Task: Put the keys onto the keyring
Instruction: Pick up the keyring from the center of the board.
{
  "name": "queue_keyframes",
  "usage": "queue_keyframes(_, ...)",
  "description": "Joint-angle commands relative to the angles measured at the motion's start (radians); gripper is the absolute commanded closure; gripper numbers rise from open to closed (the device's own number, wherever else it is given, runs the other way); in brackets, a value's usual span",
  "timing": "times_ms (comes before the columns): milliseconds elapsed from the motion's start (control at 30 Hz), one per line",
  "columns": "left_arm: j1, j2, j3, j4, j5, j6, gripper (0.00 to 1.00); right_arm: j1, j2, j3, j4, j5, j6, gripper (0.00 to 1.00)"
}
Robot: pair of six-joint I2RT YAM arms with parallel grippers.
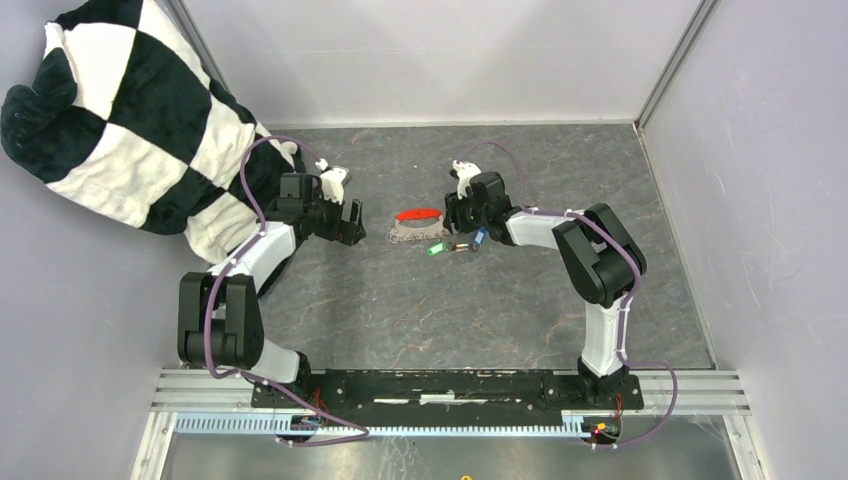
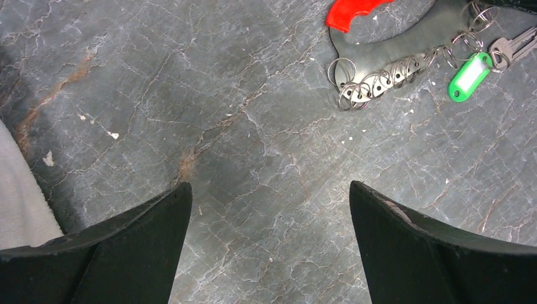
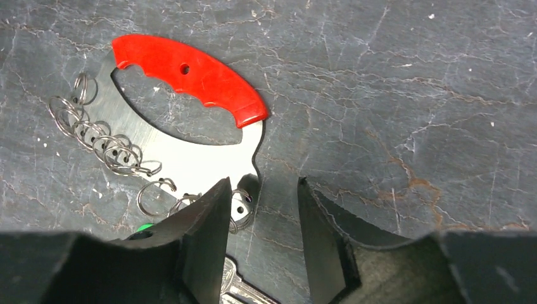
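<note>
You are holding the right claw (image 3: 263,185) half open and empty over the lower corner of the keyring (image 3: 190,158), so centre it before pinching.

Bare table (image 1: 430,310) lies open on the near side of the keyring (image 1: 412,228) and under the left gripper (image 2: 269,190). A checkered cloth (image 1: 130,120) crowds the far left; the keys (image 1: 435,250) hem in the keyring's right end.

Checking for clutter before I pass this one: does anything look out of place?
Yes: a black-and-white checkered cloth is heaped in the far left corner, spilling onto the table beside the left arm, seemingly unrelated to the task.
</note>
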Motion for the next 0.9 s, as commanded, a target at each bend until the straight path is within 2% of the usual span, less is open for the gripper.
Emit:
queue_keyframes(0,-0.008,-0.026,0.041,-0.014,0.004,0.05,0.02,0.004,0.018,0.019,0.029,-0.072,0.007,0.54)
queue_keyframes(67,-0.015,-0.031,0.04,-0.015,-0.003,0.054,0.02,0.004,0.015,0.017,0.021,-0.1,0.011,0.55)
queue_keyframes(333,-0.03,-0.046,0.034,-0.034,-0.013,0.066,0.03,0.004,-0.056,-0.064,0.062,-0.132,0.034,0.44)
queue_keyframes(500,-0.031,-0.057,0.036,-0.042,-0.016,0.069,0.03,0.004,-0.071,-0.086,0.07,-0.129,0.04,0.53)
queue_keyframes(667,-0.033,-0.064,0.045,-0.055,-0.016,0.071,0.04,0.006,-0.074,-0.104,0.07,-0.123,0.031,0.69)
queue_keyframes(867,-0.048,-0.054,0.06,-0.071,-0.021,0.076,0.04,0.009,-0.058,-0.075,0.075,-0.121,0.027,0.77)
